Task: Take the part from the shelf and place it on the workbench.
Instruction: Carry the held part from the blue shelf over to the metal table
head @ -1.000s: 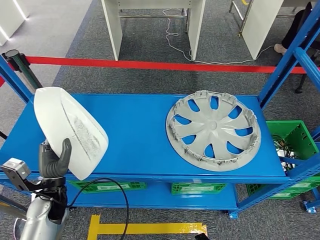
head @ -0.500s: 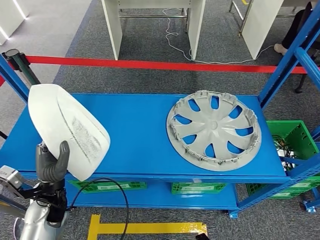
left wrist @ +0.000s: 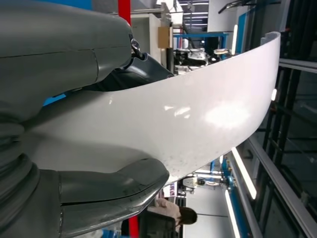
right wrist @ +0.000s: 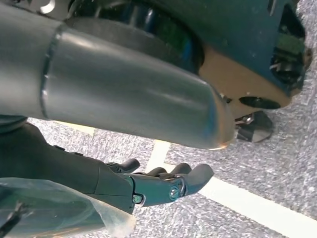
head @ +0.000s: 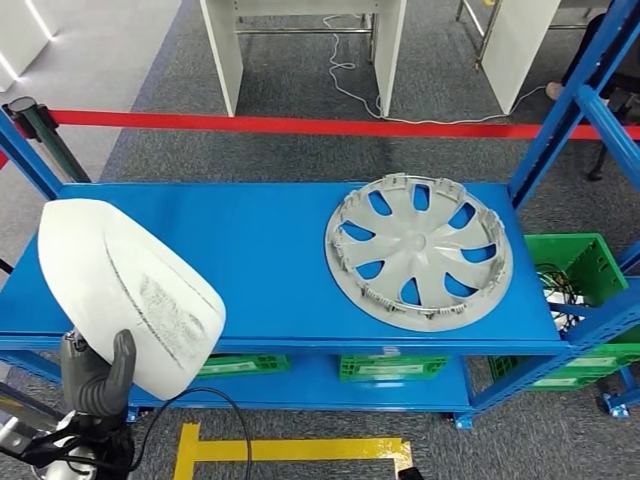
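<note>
At the shelf's near-left corner, the robot's left hand (head: 96, 378) grips a white curved part (head: 128, 285), thumb over its lower edge, holding it up in front of the blue shelf (head: 249, 250) and overhanging the front rim. Well apart to the right, a grey wheel cover (head: 419, 250) lies flat, leaving bare blue surface between. The right hand (right wrist: 164, 183) hangs over grey floor, fingers loosely apart, holding nothing.
</note>
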